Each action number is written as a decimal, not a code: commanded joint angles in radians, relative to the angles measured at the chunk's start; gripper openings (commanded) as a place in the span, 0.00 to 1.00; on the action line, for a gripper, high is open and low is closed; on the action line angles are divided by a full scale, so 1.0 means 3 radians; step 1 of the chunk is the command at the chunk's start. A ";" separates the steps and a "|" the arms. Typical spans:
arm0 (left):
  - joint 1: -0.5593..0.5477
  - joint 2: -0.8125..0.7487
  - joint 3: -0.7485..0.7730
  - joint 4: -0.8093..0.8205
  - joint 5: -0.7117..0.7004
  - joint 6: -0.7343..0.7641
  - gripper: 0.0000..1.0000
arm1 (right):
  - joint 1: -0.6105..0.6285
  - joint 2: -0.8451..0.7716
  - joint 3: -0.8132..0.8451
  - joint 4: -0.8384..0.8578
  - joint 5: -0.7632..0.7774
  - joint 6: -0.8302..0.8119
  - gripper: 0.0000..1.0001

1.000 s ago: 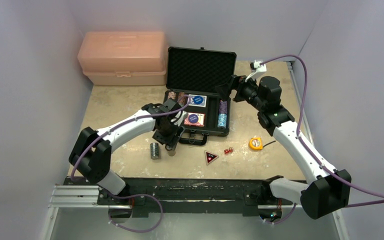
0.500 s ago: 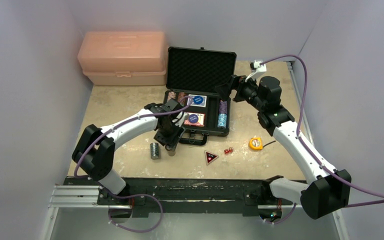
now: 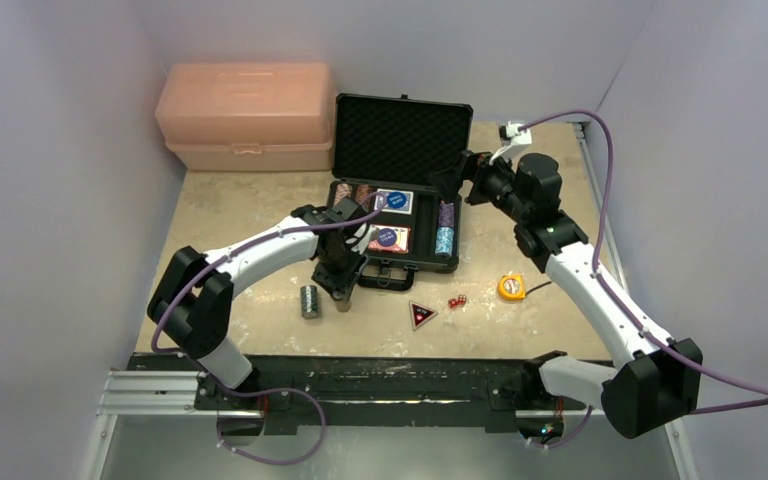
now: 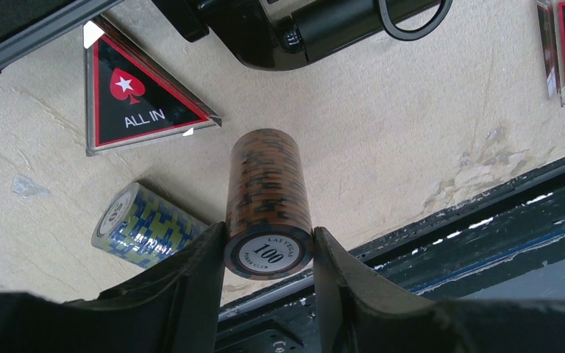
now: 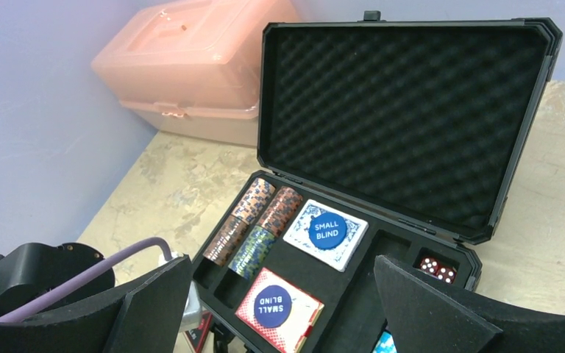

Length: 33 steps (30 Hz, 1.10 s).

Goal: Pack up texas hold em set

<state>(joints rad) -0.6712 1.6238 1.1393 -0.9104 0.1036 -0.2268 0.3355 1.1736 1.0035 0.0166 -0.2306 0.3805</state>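
Observation:
The black case [image 3: 401,136] lies open at the table's back, its lid up. In the right wrist view its tray [image 5: 382,246] holds chip stacks [image 5: 254,220], a blue card deck [image 5: 326,234], a red card deck [image 5: 279,307] and red dice [image 5: 436,268]. My left gripper [image 4: 268,254] is shut on an upright brown chip stack [image 4: 268,195] marked 100, in front of the case [image 3: 343,300]. A blue-and-yellow chip stack [image 4: 143,228] lies beside it. Red-edged black triangular buttons [image 4: 140,95] [image 3: 421,315] and two red dice [image 3: 456,301] lie on the table. My right gripper [image 5: 281,265] is open above the case.
A salmon-pink plastic box [image 3: 245,115] stands at the back left, next to the case. An orange tape measure [image 3: 511,287] lies right of the case's front. The case handle [image 4: 412,11] sticks out towards the left gripper. Walls close in on both sides.
The left arm's elbow has swung a little to the right while its gripper stays at the brown stack. The right arm has not moved.

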 commanded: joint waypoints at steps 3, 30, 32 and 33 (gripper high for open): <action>-0.0018 -0.0078 0.0128 0.0003 0.0108 -0.0027 0.00 | 0.0020 -0.0037 -0.0027 0.0111 -0.0009 -0.0041 0.99; 0.0521 -0.1305 -0.0196 0.0047 0.0205 -0.0061 0.00 | 0.0883 0.0141 -0.0472 0.1105 -0.0580 -0.0735 0.99; 0.0529 -0.1361 -0.0207 0.0048 0.0233 -0.0029 0.00 | 0.1020 0.0133 -0.0577 0.1220 -0.0585 -0.0900 0.99; 0.0532 -0.1386 -0.0212 0.0050 0.0244 -0.0007 0.00 | 0.1088 0.0128 -0.0606 0.1239 -0.0589 -0.1013 0.99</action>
<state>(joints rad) -0.5213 1.2621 1.0798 -0.9272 0.1375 -0.2272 0.5957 1.2442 0.8654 0.2584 -0.3885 0.2024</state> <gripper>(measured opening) 0.422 0.987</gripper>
